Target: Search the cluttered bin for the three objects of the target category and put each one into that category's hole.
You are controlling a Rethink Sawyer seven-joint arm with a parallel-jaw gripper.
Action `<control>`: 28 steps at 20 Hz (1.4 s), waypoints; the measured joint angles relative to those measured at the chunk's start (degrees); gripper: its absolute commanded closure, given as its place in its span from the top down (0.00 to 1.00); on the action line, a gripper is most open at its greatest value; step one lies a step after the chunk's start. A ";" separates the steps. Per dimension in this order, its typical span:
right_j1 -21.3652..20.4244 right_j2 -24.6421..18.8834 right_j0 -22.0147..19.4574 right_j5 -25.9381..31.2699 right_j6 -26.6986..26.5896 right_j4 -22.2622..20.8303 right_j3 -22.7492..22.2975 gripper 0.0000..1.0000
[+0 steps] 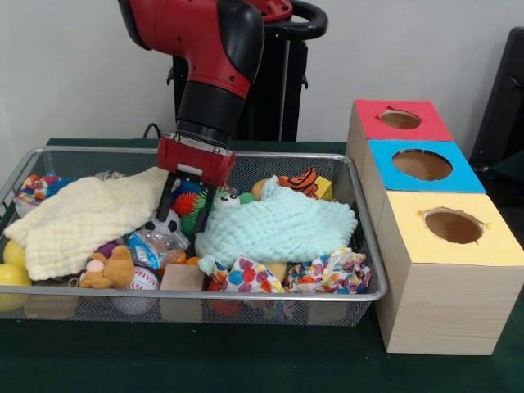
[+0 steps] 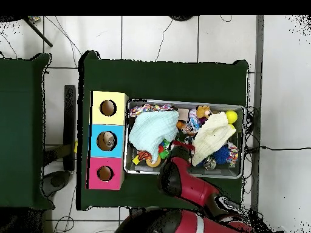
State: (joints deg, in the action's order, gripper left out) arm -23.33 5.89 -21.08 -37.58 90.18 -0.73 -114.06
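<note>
The wire mesh bin (image 1: 372,254) sits on the green table, full of toys and cloths; it also shows in the overhead view (image 2: 182,102). My gripper (image 1: 187,205) is open and reaches down into the bin's back middle, between a cream cloth (image 1: 82,217) and a mint cloth (image 1: 274,225). A spiky orange and green ball (image 1: 188,201) shows between the fingers (image 1: 166,201). A small soccer ball (image 1: 168,223) lies just in front. Three boxes with round holes stand beside the bin: red (image 1: 401,119), blue (image 1: 422,164), yellow (image 1: 454,225). In the overhead view my arm (image 2: 179,176) hides the gripper.
The bin also holds a tiger toy (image 1: 299,180), a teddy bear (image 1: 110,268), a baseball (image 1: 141,280), a wooden block (image 1: 182,278), yellow balls (image 1: 12,262), a polka-dot cloth (image 1: 246,274) and a patterned cloth (image 1: 332,274). The boxes touch the bin's side.
</note>
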 measured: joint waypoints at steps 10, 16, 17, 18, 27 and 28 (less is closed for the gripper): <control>-0.03 2.07 0.01 0.00 0.00 0.27 0.00 1.00; -0.04 2.78 0.09 0.01 0.00 0.77 0.07 1.00; -0.03 2.77 0.09 0.01 0.00 0.77 0.11 1.00; -0.03 2.77 0.09 0.01 0.00 0.77 0.16 1.00; -0.02 2.66 -0.70 0.01 0.00 -1.08 1.98 1.00; -0.02 2.61 -0.94 0.01 0.00 -1.47 2.24 1.00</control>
State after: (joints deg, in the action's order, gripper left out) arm -23.35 8.51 -22.03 -37.57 90.18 -2.20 -111.82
